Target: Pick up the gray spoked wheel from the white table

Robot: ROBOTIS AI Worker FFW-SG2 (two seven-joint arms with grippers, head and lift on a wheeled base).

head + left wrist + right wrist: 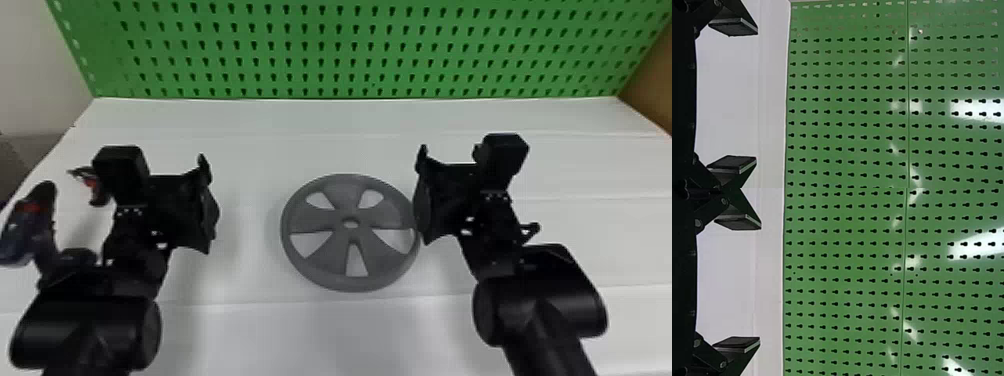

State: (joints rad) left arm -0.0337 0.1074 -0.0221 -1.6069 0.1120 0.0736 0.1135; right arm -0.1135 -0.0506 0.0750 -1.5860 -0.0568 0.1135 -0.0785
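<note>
Main hazard: the right claw [759, 283], overlapping the right rim of the gray spoked wheel [345, 195] in the head view, could knock or shove it if lowered as placed; actual contact cannot be confirmed. The left claw [755, 95] stands farther off, left of the wheel, so uneven closing could slide the wheel sideways. A one-sided pinch would likely tip so broad a piece. Both claws are released, fingers spread and nothing between them, aimed at the green pegboard [320, 45] behind the wheel; without re-angling they may miss the low rim.

Item condition: wheel lies flat on the white bench [250, 330], matte gray, round, five broad spokes, open gaps, small center hole.
</note>
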